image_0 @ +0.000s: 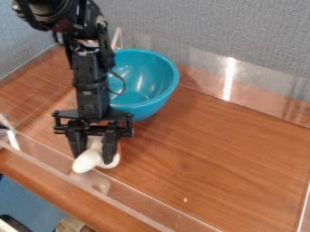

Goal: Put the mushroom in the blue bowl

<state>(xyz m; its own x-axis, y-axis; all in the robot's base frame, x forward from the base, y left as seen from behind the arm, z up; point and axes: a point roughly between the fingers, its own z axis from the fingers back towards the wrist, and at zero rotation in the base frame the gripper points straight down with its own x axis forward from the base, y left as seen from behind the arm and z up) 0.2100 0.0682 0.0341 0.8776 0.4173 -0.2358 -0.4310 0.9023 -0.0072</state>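
Note:
The mushroom (87, 163) lies on its side on the wooden table (218, 154), its cream stem pointing to the front left and its cap mostly hidden behind a finger. My gripper (93, 152) stands straight down over it, and its two black fingers (76, 145) are drawn in against the mushroom's sides. The blue bowl (143, 83) sits just behind and to the right of the gripper, upright and with nothing in it. The arm's column partly covers the bowl's left rim.
A low clear plastic wall (242, 77) runs along the back and the front edge of the table. A grey fabric panel stands behind the bowl. Bare wood stretches to the right of the bowl.

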